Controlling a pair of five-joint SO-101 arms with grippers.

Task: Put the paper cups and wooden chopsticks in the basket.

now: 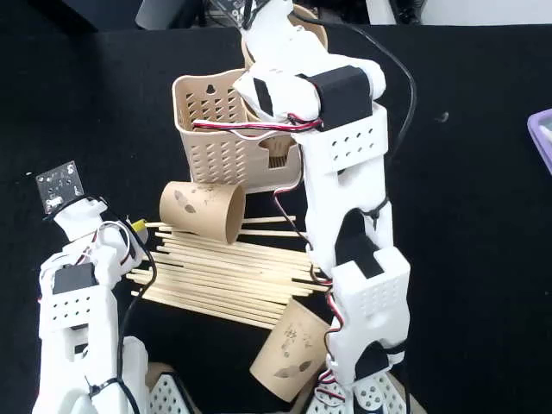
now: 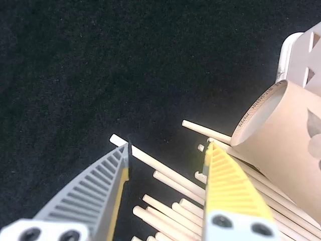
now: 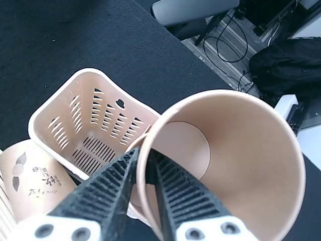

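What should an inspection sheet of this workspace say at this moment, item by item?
Surface: table under black cloth.
Job's things: basket upright; paper cup lying on the chopsticks; second cup on its side by the right arm's base; third cup held up near the basket.
Clutter: purple-rimmed thing at the table's edge.
Grippers: left gripper open over chopstick ends; right gripper shut on the third cup's rim.
Cables: red and white wires cross the basket's rim; black cable beside the right arm.
Surroundings: floor cables and dark bag beyond the table.
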